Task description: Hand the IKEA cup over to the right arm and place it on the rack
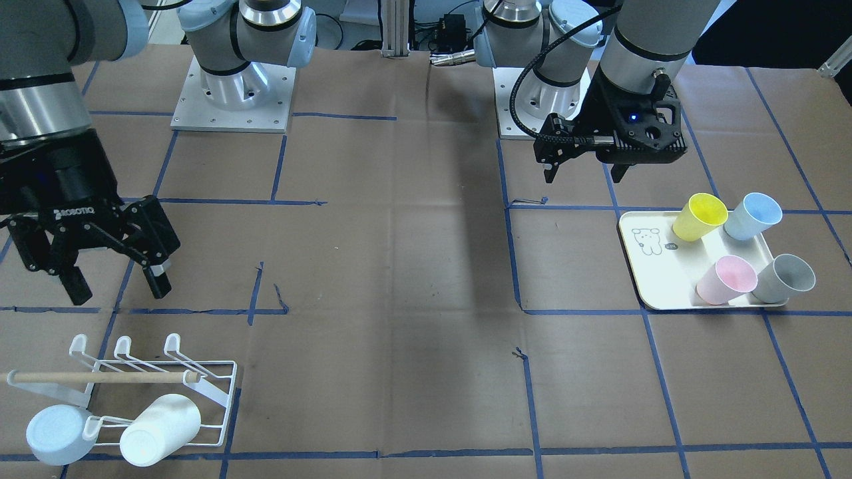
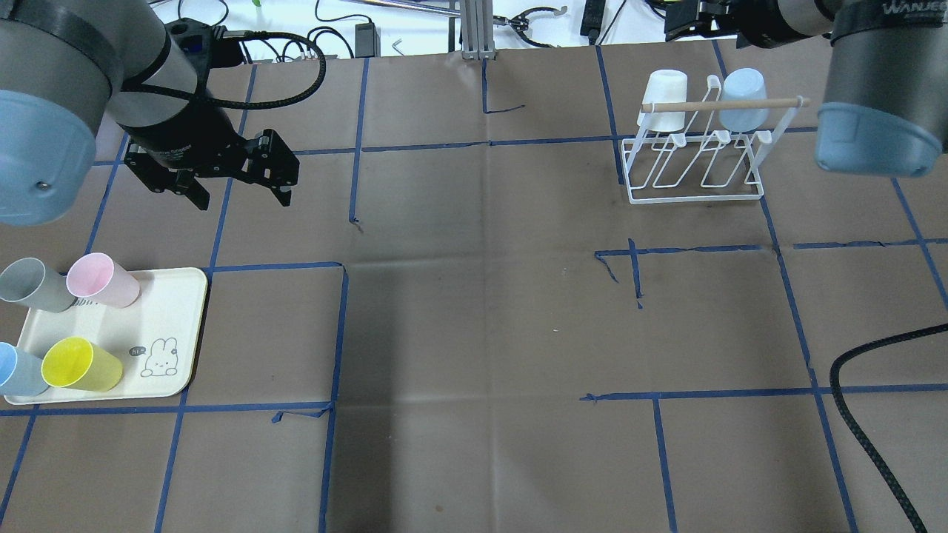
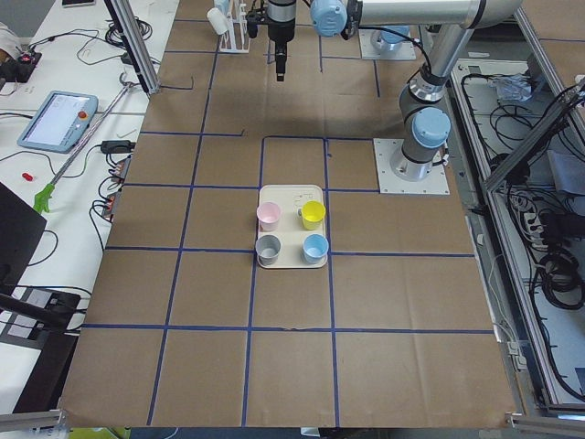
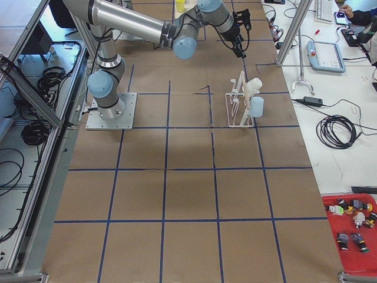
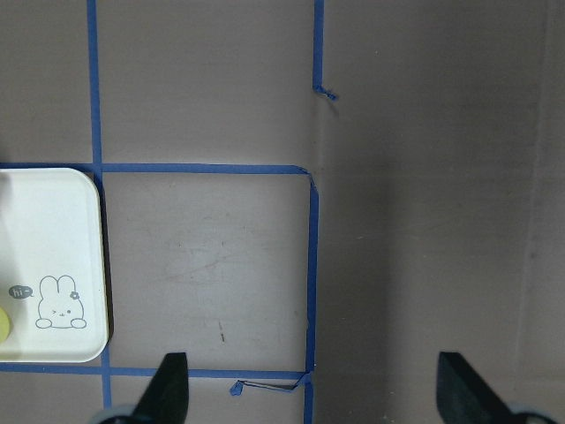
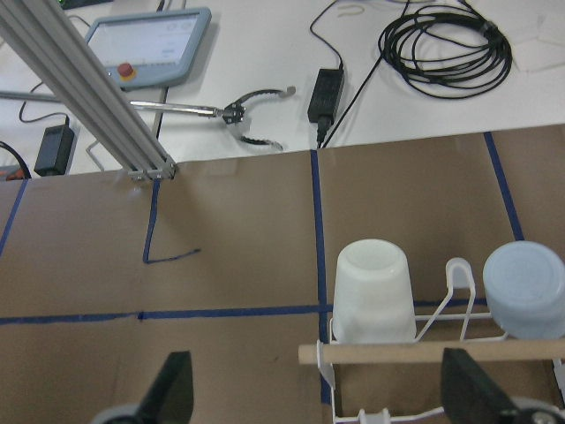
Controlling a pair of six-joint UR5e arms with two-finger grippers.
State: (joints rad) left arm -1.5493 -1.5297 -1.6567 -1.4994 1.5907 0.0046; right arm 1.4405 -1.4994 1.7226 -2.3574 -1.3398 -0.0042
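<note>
Several IKEA cups stand on the cream tray (image 1: 649, 266): yellow (image 1: 699, 216), blue (image 1: 752, 216), pink (image 1: 725, 279) and grey (image 1: 785, 278). My left gripper (image 1: 583, 176) hangs open and empty above the table, behind the tray (image 2: 178, 318) and apart from the cups. The white wire rack (image 1: 160, 372) holds a white cup (image 1: 160, 429) and a pale blue cup (image 1: 58, 434) upside down on its pegs. My right gripper (image 1: 120, 293) hovers open and empty just on the robot's side of the rack (image 6: 424, 353), which its wrist view looks down on.
Brown paper with blue tape lines covers the table. A wooden dowel (image 2: 722, 105) lies across the rack's top. Cables, a tablet and a metal post lie beyond the table's far edge. A black cable (image 2: 859, 414) trails at the right.
</note>
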